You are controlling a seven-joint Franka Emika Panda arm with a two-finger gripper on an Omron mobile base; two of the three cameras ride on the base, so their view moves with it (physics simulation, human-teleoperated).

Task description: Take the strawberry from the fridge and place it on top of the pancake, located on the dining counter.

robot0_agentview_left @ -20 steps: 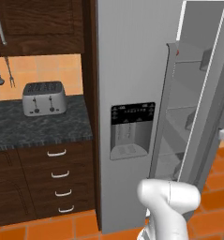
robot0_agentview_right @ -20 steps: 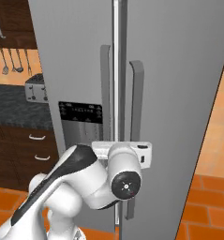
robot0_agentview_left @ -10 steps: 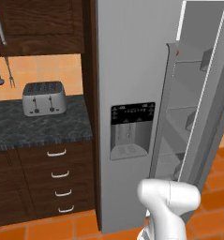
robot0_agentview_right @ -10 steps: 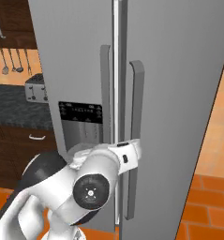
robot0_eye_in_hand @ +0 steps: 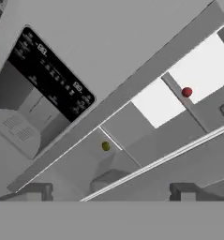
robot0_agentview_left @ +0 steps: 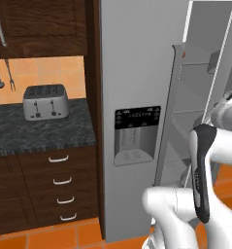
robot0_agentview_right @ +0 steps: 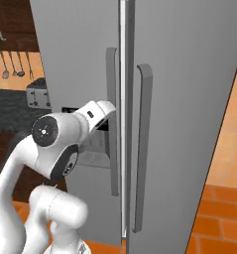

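The grey fridge (robot0_agentview_left: 137,73) stands with its left door, the one with the black dispenser panel (robot0_agentview_left: 137,117), closed and its right door swung open onto grey shelves. In the hand view the strawberry (robot0_eye_in_hand: 187,92), a tiny red berry, lies on a shelf inside the fridge (robot0_eye_in_hand: 132,37), up and right of my gripper (robot0_eye_in_hand: 111,191). My gripper is open with nothing between its fingertips (robot0_eye_in_hand: 38,190) and is well short of the berry. In the right base view my arm (robot0_agentview_right: 55,144) reaches up in front of the fridge (robot0_agentview_right: 189,99). The pancake and the dining counter are out of view.
A small round green fruit (robot0_eye_in_hand: 105,146) lies on a lower fridge shelf. To the left of the fridge a toaster (robot0_agentview_left: 44,101) stands on a dark granite counter (robot0_agentview_left: 40,136) above wooden drawers (robot0_agentview_left: 59,185). The fridge doors' long handles (robot0_agentview_right: 142,144) hang close to my arm.
My arm has swung: in the right base view its hand rose toward the dispenser side, and in the left base view the forearm came in at the right. The jaws opened slightly wider.
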